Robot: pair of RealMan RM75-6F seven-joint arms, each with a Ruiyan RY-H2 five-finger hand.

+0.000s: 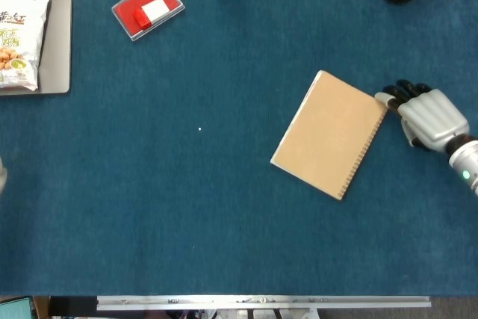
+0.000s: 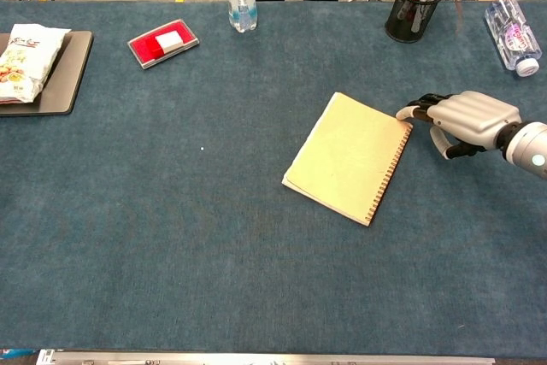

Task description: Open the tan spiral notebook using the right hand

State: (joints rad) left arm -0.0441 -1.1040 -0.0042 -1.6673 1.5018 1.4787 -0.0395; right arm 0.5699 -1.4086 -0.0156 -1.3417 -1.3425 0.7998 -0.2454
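**Pushing step: right hand at the spiral edge, cover not yet lifted**

While the tan spiral notebook lies closed and flat on the blue desk, the right hand sits at its upper right corner, at about two o'clock from the book's centre. The book lies slantwise, with its spiral binding on the side facing the hand and its free edge at about nine o'clock, away from it.

Fingers: the dark tips point toward the binding corner and the hand touches it. They are loosely bent and grasp nothing; the cover is flat in both views. Left hand: a sliver shows at the left edge of the head view.

Judgement on step: the hand is already pushing and turning the notebook. Opening has not begun.

Judgement on next move: the hand is on the hinge side, where the cover cannot be peeled. It likely stays at the spiral-side corner and keeps turning the closed book on the desk. Risk: the book looks light and slides on the desk when pushed rather than lifted.
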